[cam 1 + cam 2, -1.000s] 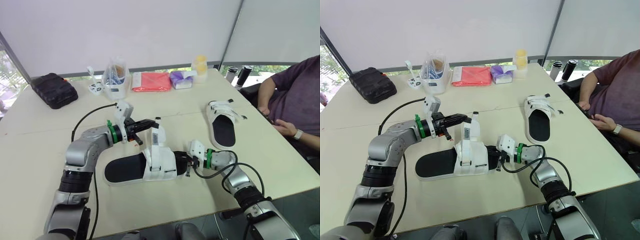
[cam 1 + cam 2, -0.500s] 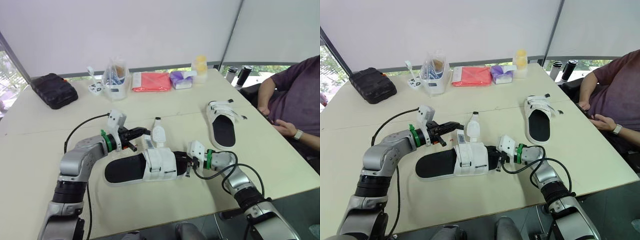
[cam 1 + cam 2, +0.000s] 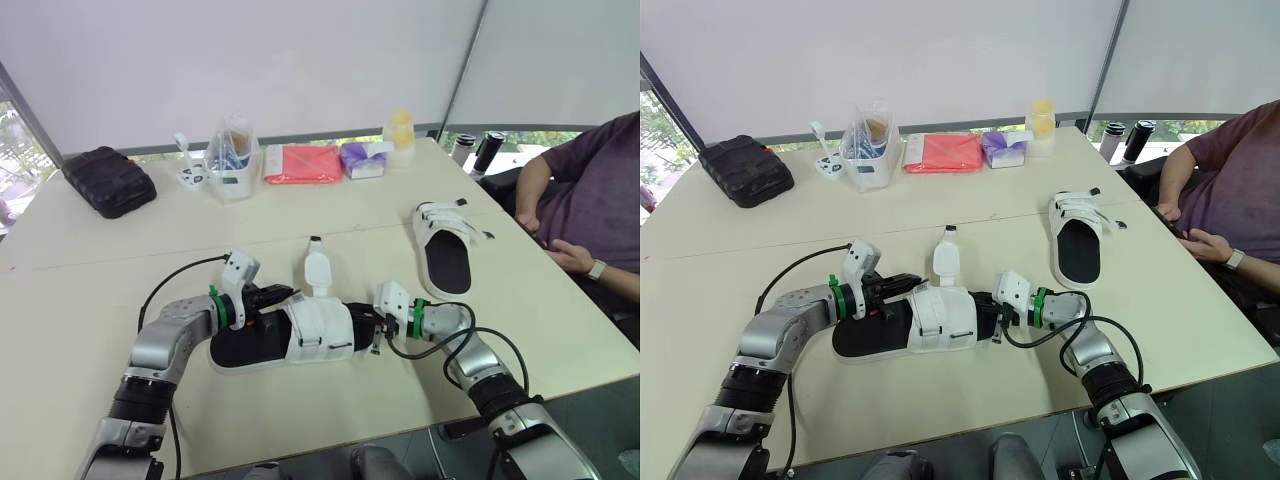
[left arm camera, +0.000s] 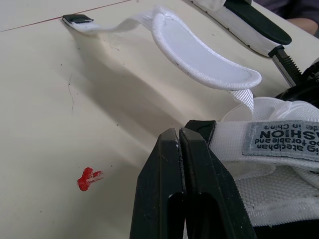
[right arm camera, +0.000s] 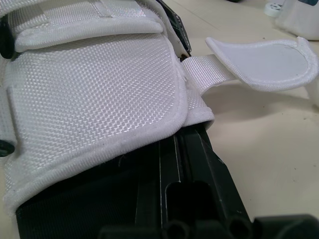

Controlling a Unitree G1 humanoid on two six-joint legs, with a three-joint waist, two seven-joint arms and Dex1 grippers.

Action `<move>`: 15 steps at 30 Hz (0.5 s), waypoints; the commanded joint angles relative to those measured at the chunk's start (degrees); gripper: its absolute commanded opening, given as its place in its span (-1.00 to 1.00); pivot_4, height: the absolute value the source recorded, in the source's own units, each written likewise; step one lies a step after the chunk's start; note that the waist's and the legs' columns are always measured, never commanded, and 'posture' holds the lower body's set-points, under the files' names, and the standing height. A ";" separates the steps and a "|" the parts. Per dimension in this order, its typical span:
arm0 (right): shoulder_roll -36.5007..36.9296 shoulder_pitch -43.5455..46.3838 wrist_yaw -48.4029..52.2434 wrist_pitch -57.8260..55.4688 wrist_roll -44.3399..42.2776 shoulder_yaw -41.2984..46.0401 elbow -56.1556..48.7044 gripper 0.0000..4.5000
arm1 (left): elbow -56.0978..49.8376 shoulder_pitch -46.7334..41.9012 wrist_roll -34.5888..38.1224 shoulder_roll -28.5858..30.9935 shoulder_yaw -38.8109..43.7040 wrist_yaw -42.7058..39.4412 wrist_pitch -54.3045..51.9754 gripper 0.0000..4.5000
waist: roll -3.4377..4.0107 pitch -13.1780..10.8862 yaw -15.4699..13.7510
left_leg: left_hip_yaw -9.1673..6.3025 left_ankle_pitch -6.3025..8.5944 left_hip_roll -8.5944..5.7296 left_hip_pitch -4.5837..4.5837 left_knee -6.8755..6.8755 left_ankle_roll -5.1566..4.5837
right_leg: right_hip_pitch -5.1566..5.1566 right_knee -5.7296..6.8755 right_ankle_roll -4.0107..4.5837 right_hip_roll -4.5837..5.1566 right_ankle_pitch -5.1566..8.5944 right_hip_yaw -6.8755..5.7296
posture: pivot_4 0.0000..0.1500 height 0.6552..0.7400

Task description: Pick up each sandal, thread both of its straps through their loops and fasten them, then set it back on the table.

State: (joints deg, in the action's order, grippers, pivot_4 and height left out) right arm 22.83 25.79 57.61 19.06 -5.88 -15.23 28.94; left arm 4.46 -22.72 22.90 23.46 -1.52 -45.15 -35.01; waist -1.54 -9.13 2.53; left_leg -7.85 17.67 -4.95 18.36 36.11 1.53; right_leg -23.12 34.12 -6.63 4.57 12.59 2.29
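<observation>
While the near sandal (image 3: 255,345) lies flat on the tabletop (image 3: 100,255) between the two arms, the left tool (image 4: 178,135) rests at the far left corner of its white upper (image 3: 322,330), fingers pressed together with nothing between them; their tips touch the end of a labelled strap (image 4: 279,142) that crosses the upper; a loose strap (image 3: 316,268) with a padded tab runs from the upper out across the tabletop, away from the robot. At the sandal's other end, toward the robot's right, sits the right tool (image 3: 370,326); its black fingers (image 5: 199,164) lie tucked under the rim of the upper, against the black footbed, and seem to be together, though the fabric hides their tips. A small red mark (image 4: 88,178) shows on the tabletop just beside the left tool.

A second sandal (image 3: 447,258) lies well apart to the right, near a seated person (image 3: 585,210). Along the far edge stand a pale tub (image 3: 232,180) holding a clear bag (image 3: 232,140), whose contents are too small to tell; a red packet (image 3: 300,162); a purple pack (image 3: 362,158); a yellow container (image 3: 400,130); a black case (image 3: 108,180) lies at the far left.
</observation>
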 commanded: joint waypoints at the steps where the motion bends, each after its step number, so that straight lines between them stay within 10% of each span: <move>1: 0.64 -3.94 0.02 -3.82 5.73 -3.74 6.86 -1.00 | -0.47 -0.58 0.37 0.12 1.11 0.37 0.39 -0.29 | 0.00 0.01 -0.03 | 0.00 0.00 0.00 0.00 0.00 0.00 | 0.00 0.00 -0.01 0.00 0.00 0.00 | 1.00 1.00; 6: 0.58 -3.78 -0.04 -3.79 5.75 -3.71 7.24 -1.00 | 0.50 -1.78 0.54 2.82 3.09 -0.31 0.41 0.76 | 0.01 0.01 -0.02 | 0.00 0.00 0.00 0.00 -0.01 0.00 | 0.00 0.00 -0.01 0.01 0.00 0.00 | 1.00 1.00; 15: 0.34 -3.02 0.19 -3.55 5.88 -3.84 8.10 -1.00 | 12.40 -16.63 7.33 4.66 10.68 -3.76 -3.70 0.76 | -0.12 0.02 -0.03 | -0.06 0.00 -0.02 0.03 0.01 0.00 | 0.00 -0.01 -0.16 -0.04 -0.09 -0.11 | 1.00 1.00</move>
State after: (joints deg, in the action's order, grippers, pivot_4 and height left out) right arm 22.96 25.93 57.74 19.09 -5.88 -15.22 29.11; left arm 16.14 -37.17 27.41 28.59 7.59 -47.79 -37.31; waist -1.66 -9.11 2.50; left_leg -7.91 17.67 -4.97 18.38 36.13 1.53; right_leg -23.12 34.12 -6.81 4.53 12.49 2.17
